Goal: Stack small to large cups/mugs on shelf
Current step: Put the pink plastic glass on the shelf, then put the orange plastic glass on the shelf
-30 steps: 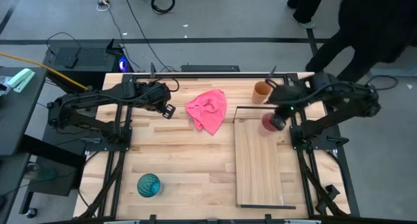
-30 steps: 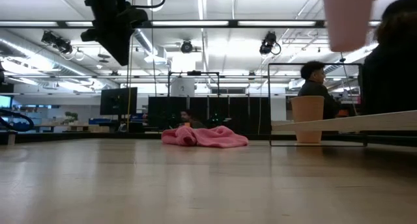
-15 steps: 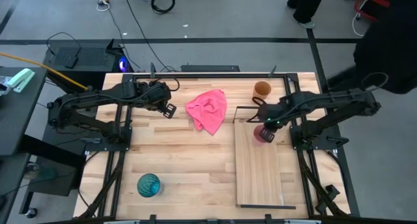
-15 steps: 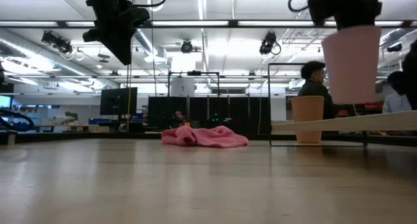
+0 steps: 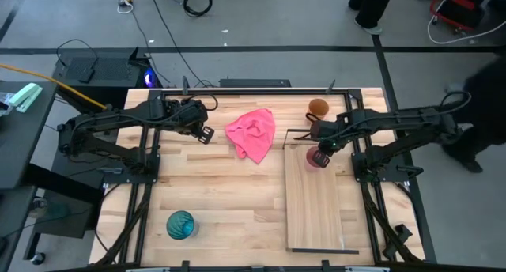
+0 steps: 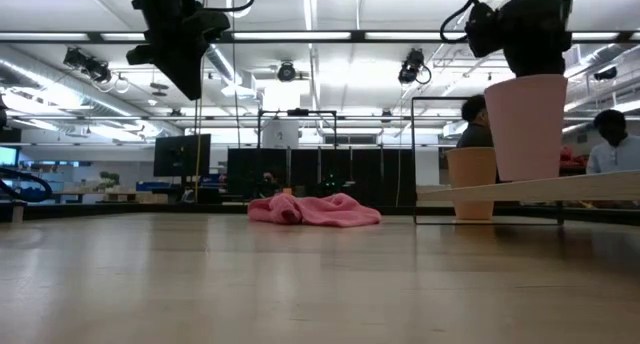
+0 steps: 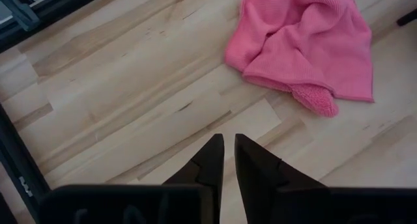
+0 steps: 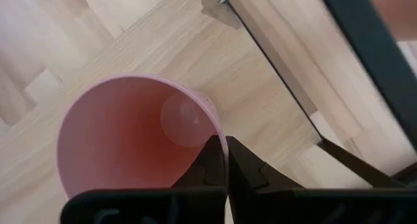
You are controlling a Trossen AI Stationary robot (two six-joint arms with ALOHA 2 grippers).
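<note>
The pale pink cup [image 5: 317,158] stands upright at the far end of the shelf board [image 5: 315,209], in my right gripper [image 5: 322,144], which is shut on its rim. In the low view the pink cup [image 6: 525,129] has its base down at the board's top [image 6: 600,187]. The orange-brown cup [image 5: 318,108] stands on the tabletop beyond the shelf's black wire frame [image 5: 294,132]. The teal cup [image 5: 180,224] stands on the tabletop at the near left. My left gripper [image 5: 204,134] hangs shut and empty above the table, left of the pink cloth [image 5: 253,134]. My right gripper pinches the pink cup's rim [image 8: 220,140], one finger inside the cup and one outside. The fingers [image 8: 242,167] come from above, pointing down. The cup is upright with its open mouth up and its base [image 6: 527,176] at the shelf board; whether it bears on it, I cannot tell.
The pink cloth lies crumpled at the far middle of the slatted tabletop [image 5: 213,193]. The shelf's near part is bare wood. Black arm frames [image 5: 134,177] run along both table sides. People stand beyond the table's far right corner [image 6: 612,144].
My right gripper has gone down with the pink cup, a little toward the table's left edge, bringing the cup from high above the shelf to the board's far end, still upright. A person beyond the far right corner has moved away.
</note>
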